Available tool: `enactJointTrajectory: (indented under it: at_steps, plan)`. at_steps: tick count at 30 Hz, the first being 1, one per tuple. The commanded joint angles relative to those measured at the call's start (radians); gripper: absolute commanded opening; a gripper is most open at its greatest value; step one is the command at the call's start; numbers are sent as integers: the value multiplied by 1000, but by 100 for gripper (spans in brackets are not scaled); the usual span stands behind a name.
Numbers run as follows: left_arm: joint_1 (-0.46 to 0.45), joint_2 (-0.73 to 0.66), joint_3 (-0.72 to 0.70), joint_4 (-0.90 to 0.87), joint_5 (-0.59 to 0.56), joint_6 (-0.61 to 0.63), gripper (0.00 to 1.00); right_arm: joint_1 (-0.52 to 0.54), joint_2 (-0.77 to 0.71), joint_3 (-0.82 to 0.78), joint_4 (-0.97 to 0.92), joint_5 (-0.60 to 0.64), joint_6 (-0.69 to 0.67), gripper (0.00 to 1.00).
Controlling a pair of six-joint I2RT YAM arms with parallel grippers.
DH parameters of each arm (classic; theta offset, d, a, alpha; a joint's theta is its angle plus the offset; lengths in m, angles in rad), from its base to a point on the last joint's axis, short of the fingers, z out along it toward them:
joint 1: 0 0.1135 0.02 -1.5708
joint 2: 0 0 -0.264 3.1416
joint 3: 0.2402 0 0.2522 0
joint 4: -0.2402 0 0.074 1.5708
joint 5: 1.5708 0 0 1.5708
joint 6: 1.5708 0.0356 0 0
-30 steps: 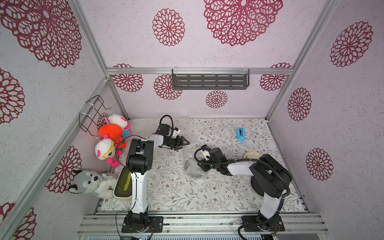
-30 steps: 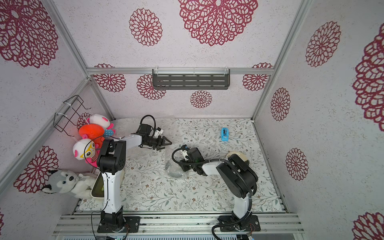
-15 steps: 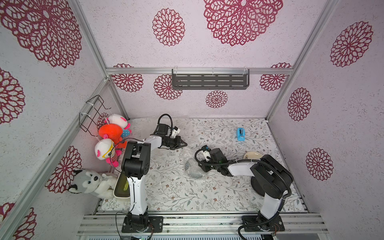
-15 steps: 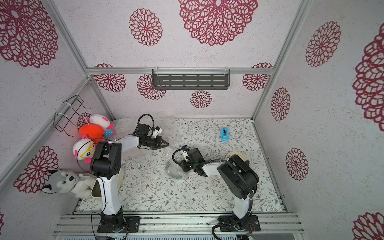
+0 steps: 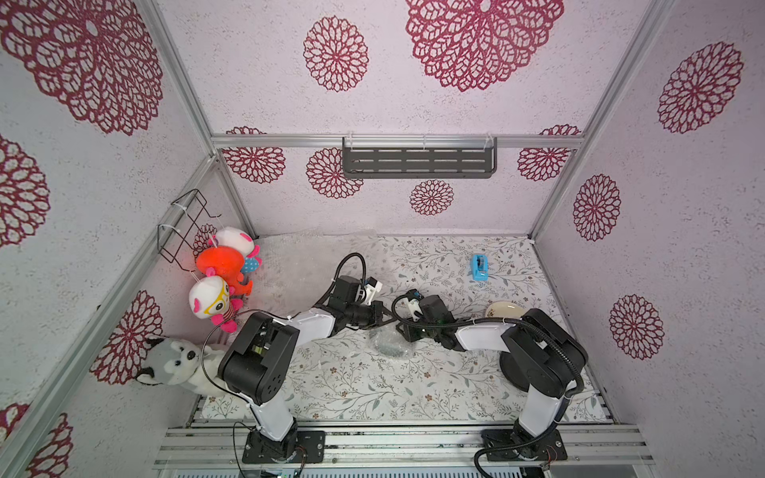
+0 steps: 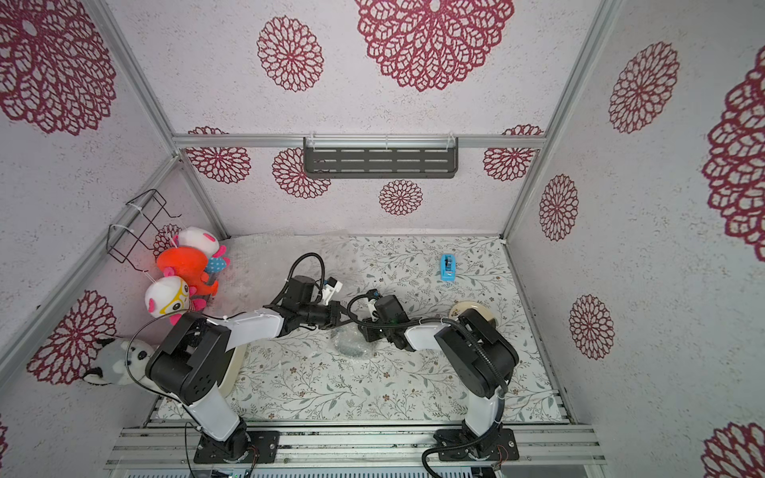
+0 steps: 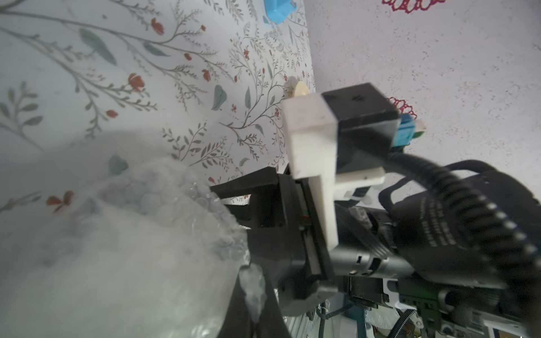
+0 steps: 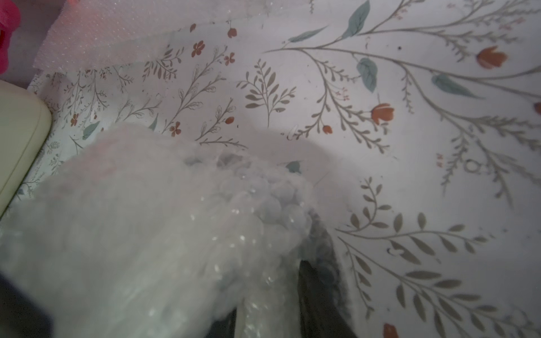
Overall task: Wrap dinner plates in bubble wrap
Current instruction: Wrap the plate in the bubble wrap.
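A crumpled bundle of bubble wrap (image 5: 389, 347) lies mid-table in both top views, with a dark teal dinner plate showing dimly through it. My left gripper (image 5: 384, 319) is at the bundle's far edge; in the left wrist view it (image 7: 257, 307) is shut on a fold of the wrap. My right gripper (image 5: 400, 331) meets the bundle from the right, and in the right wrist view it (image 8: 263, 307) is shut on bunched bubble wrap (image 8: 164, 222). A cream plate (image 5: 507, 310) lies by the right arm. A black plate (image 5: 513, 368) is mostly hidden under that arm.
Flat bubble wrap sheets (image 5: 306, 256) cover the back left of the table. A blue tape dispenser (image 5: 479, 268) stands at the back right. A cream tub (image 6: 234, 372) sits under the left arm. Plush toys (image 5: 223, 265) hang on the left wall.
My left gripper has shut and swung from the back-left sheets to the bundle at the centre. The right gripper has stayed at the bundle.
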Motion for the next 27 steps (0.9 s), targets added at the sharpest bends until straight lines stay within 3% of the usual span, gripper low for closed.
enactJointTrajectory:
  at_steps: [1, 6, 13, 17, 21, 27]
  plan:
    - [-73, 11, 22, 62, -24, -51, 0, -5, -6, -5, -173, 3, 45, 37]
    - [-133, 118, -21, 63, -12, -54, 0, -16, -31, -2, -188, 56, 98, 39]
    - [-136, 234, -126, 152, -25, -60, 0, -57, -136, -35, -52, 86, 184, 43]
    - [-136, 256, -113, 165, -32, -62, 0, -99, -212, -29, -121, 134, 225, 48]
    - [-136, 246, -103, 142, -46, -41, 0, -156, -265, -56, -149, -14, 296, 48]
    - [-137, 244, -106, 158, -37, -40, 0, -141, -254, -60, -121, -237, 401, 45]
